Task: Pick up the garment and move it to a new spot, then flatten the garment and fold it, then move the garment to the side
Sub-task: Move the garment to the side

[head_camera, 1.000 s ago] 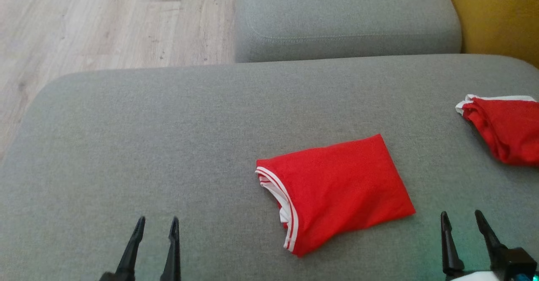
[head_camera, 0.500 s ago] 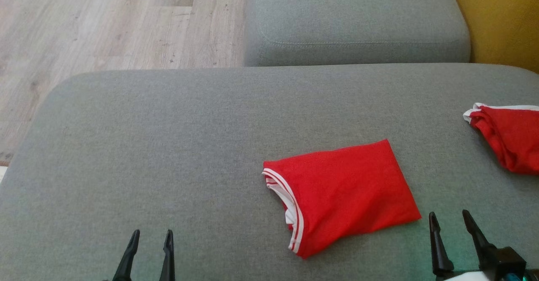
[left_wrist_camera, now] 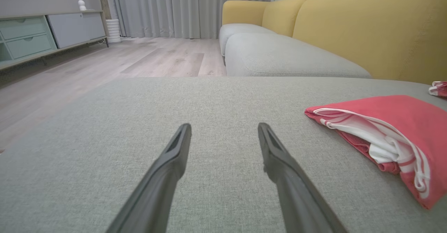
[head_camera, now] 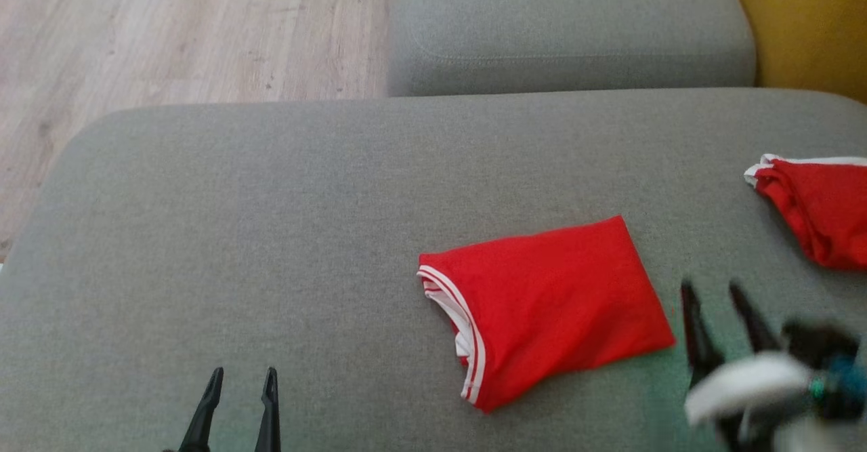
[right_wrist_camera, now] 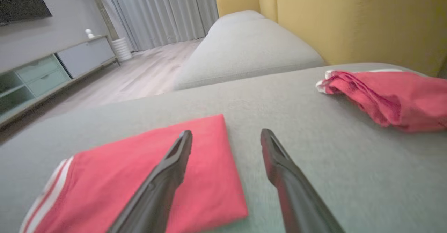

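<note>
A red garment (head_camera: pixel 548 306) with white-striped trim lies folded into a small rectangle on the grey sofa cushion (head_camera: pixel 271 221), right of centre; it also shows at the right of the left wrist view as the garment (left_wrist_camera: pixel 387 128) and low in the right wrist view as the garment (right_wrist_camera: pixel 146 177). My right gripper (head_camera: pixel 711 288) is open, blurred, just right of the folded garment's right edge, holding nothing. In its own view the right gripper (right_wrist_camera: pixel 226 135) hovers over that edge. My left gripper (head_camera: pixel 242 374) is open at the lower left, well clear of the cloth, as the left gripper (left_wrist_camera: pixel 224 126) shows.
A second red garment (head_camera: pixel 816 208) lies crumpled at the cushion's right edge, also the second garment (right_wrist_camera: pixel 387 96). Another grey seat cushion (head_camera: pixel 569 25) sits beyond, with a yellow backrest (head_camera: pixel 806 25) to the right. Wooden floor (head_camera: pixel 156 32) lies to the left.
My right gripper has moved forward and up in the view, toward the folded garment's right edge. The left gripper has drawn slightly lower. The camera shifted a little.
</note>
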{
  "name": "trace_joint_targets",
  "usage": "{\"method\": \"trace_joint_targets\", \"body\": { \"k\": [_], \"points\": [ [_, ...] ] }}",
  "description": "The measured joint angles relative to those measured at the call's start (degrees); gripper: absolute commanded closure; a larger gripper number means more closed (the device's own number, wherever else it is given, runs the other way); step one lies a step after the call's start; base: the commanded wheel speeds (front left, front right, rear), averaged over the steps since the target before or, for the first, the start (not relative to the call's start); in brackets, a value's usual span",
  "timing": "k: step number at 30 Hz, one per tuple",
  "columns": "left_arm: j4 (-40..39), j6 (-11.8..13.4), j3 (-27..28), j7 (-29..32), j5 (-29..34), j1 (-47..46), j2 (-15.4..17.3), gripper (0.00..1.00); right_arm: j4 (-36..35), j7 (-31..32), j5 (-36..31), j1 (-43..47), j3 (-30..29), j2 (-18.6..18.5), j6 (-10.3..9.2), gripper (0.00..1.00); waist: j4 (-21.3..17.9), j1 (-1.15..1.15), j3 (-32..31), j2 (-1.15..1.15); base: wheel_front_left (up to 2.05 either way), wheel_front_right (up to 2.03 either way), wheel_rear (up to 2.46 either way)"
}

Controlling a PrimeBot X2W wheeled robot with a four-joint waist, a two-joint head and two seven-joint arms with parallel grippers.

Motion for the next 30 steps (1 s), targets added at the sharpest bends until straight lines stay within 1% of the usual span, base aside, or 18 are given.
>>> {"method": "trace_joint_targets", "body": {
  "k": [3, 6, 8, 10, 14, 17, 20, 21, 22, 24, 26, 30],
  "points": [
    [-0.3, -0.3, 0.0, 0.0, 0.0, -0.1, 0.0, 0.0, -1.4, 9.7, 6.6, -7.3, 0.9, -3.4, 0.0, 0.0, -0.2, 0.0, 0.9, 0.0, 0.0, 0.0, 0.0],
    [-0.7, -0.4, -0.1, 0.0, 0.0, -0.4, 0.0, 0.0, -1.0, 21.4, 10.6, -13.9, 2.5, -6.9, 0.0, 0.0, 0.1, 0.0, 2.1, 0.0, 0.0, 0.0, 0.0],
    [-0.7, -0.5, -0.2, 0.0, 0.0, -0.7, 0.0, 0.0, 1.0, 28.1, 12.9, -16.8, 3.1, -7.6, 0.0, 0.0, 0.6, 0.0, 3.0, 0.0, 0.0, 0.0, 0.0],
    [-0.6, -0.8, -0.4, 0.0, 0.0, -1.6, 0.0, 0.0, 4.1, 33.2, 13.6, -18.7, 4.4, -8.2, 0.0, 0.0, 1.3, 0.01, 3.7, 0.0, 0.0, 0.0, 0.0],
    [-0.1, -1.1, -0.7, 0.0, 0.0, -3.1, 0.0, 0.0, 11.2, 38.8, 12.4, -20.8, 5.4, -8.9, 0.0, 0.0, 3.3, 0.0, 4.6, 0.0, 0.0, 0.0, 0.0],
    [0.2, -1.2, -1.4, 0.0, 0.0, -3.1, -0.1, 0.0, 15.6, 40.7, 10.1, -21.7, 5.7, -9.0, 0.0, 0.0, 4.8, 0.01, 5.2, 0.0, 0.0, 0.0, 0.0],
    [0.2, -1.2, -1.6, 0.0, 0.0, -3.2, -0.1, 0.0, 18.4, 42.4, 10.8, -23.1, 5.4, -8.3, 0.0, 0.0, 5.9, 0.0, 5.7, 0.0, 0.0, 0.0, 0.0],
    [0.2, -1.1, -1.6, 0.0, 0.0, -3.2, -0.1, 0.0, 18.9, 42.9, 11.7, -23.8, 5.2, -8.1, 0.0, 0.58, 6.0, 0.0, 5.9, 0.0, 0.0, 0.0, 0.0],
    [0.2, -1.1, -1.6, 0.0, 0.0, -3.2, -0.1, 0.0, 19.2, 42.8, 12.6, -24.5, 4.9, -7.8, 0.0, 1.0, 6.1, 0.0, 6.0, 0.0, 0.0, 0.0, 0.0],
    [0.2, -1.1, -1.6, 0.0, -0.1, -3.5, -0.1, 0.0, 19.6, 41.2, 13.9, -25.6, 4.4, -7.1, 0.0, 1.0, 5.8, 0.0, 6.3, 0.0, 0.0, 0.0, 0.0],
    [0.0, -1.1, -1.6, 0.0, -0.1, -3.9, -0.1, 0.0, 20.1, 38.0, 13.9, -26.8, 3.8, -6.8, 0.0, 1.0, 5.1, 0.01, 6.5, 0.0, 0.0, 0.0, 0.0],
    [-0.6, -1.1, -1.7, 0.0, -0.1, -4.5, -0.1, 0.0, 21.5, 34.7, 11.8, -32.4, 2.1, -7.9, 0.0, 1.0, 2.5, 0.0, 7.1, 0.0, 0.0, 0.0, 0.0]
  ]
}}
